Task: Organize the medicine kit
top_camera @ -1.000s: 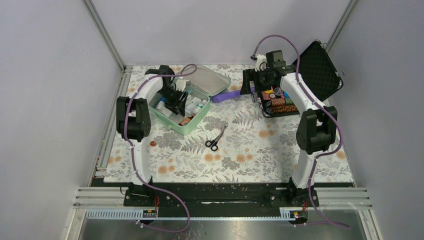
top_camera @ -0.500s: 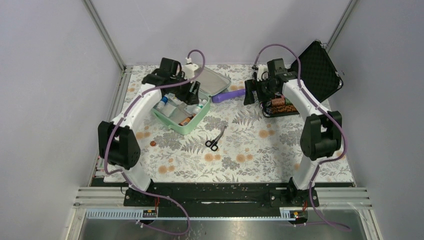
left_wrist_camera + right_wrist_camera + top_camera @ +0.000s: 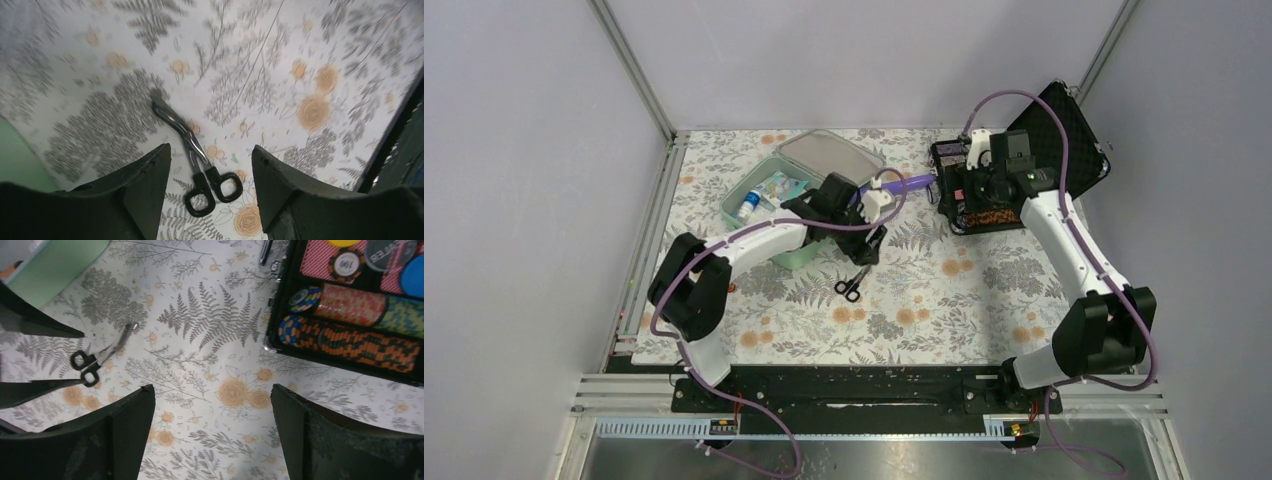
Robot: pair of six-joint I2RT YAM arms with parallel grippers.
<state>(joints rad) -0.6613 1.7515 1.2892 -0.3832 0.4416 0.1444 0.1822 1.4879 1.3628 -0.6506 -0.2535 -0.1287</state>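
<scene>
The mint-green medicine kit (image 3: 754, 180) lies open at the back left, its grey-lined lid (image 3: 829, 153) tipped back, with small bottles inside. Its green wall shows in the right wrist view (image 3: 55, 265). Black-handled scissors (image 3: 854, 278) lie closed on the floral cloth in front of the kit. My left gripper (image 3: 869, 250) hovers just above them, open and empty; in the left wrist view the scissors (image 3: 200, 160) lie between my jaws (image 3: 210, 150). My right gripper (image 3: 974, 190) is open and empty over the cloth (image 3: 212, 387), left of the black case. The scissors also show in the right wrist view (image 3: 97, 360).
A black foam-lined case (image 3: 1064, 130) stands open at the back right, with rows of coloured poker chips (image 3: 350, 335). A purple object (image 3: 909, 182) lies between the kit and the case. Metal frame posts and grey walls bound the floral cloth (image 3: 944, 320).
My left gripper left the kit and swung right and nearer, over the scissors. My right arm swung to the right, its gripper now at the black case's left edge.
</scene>
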